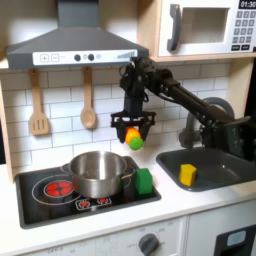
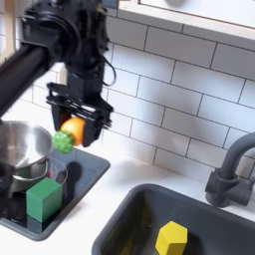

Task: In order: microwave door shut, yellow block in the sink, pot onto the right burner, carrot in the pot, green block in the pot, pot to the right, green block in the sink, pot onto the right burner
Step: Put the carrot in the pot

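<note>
My gripper is raised above the stove's right part, shut on the orange carrot with its green top. The carrot hangs to the right of and above the steel pot in both exterior views. The pot stands on the black cooktop. A green block stands on the cooktop's right edge beside the pot. The yellow block lies in the dark sink. The microwave door is shut.
Two wooden utensils hang on the tiled wall under the range hood. The dark faucet arches over the sink. The arm stretches from the first exterior view's right across the sink.
</note>
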Controlling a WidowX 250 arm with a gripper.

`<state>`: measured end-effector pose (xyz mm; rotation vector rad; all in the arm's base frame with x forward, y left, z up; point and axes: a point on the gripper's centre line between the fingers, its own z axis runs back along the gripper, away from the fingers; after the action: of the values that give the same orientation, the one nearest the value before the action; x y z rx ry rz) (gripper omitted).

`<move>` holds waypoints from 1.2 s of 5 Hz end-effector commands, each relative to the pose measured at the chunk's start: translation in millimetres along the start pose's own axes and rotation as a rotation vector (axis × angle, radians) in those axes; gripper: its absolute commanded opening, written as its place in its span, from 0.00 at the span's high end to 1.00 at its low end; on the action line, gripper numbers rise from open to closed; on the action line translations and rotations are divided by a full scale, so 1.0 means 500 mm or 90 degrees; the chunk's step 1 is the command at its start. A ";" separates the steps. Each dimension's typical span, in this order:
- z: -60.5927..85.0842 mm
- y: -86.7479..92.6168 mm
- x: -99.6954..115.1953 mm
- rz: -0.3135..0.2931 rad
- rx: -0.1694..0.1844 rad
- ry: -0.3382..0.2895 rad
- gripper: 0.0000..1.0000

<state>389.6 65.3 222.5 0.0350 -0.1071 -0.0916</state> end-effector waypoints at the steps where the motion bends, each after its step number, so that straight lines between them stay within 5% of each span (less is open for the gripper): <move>1: 0.014 0.049 -0.030 0.034 0.018 0.004 1.00; 4: 0.001 0.147 -0.061 0.082 0.037 0.009 1.00; 6: -0.032 0.158 -0.061 0.095 0.024 0.022 1.00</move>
<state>367.3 151.3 202.1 0.0596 -0.0667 0.0707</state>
